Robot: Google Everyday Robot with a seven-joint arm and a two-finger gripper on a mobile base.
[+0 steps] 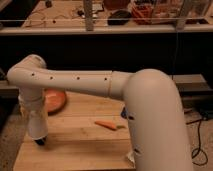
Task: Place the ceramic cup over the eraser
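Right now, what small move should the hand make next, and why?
Probably lower the hand a little further. It hangs over the wooden table's front left, and the arm hides part of the reddish dish behind it.

Your arm [80, 82] runs nearly level from the big white shoulder housing [155, 120] on the right of the view across to the left. At the elbow [30, 75] it bends sharply down, and the wrist [36, 117] hangs vertical. Your pincer [40, 142] points straight down, over the tabletop [85, 147] near its left edge; contact can't be made out.
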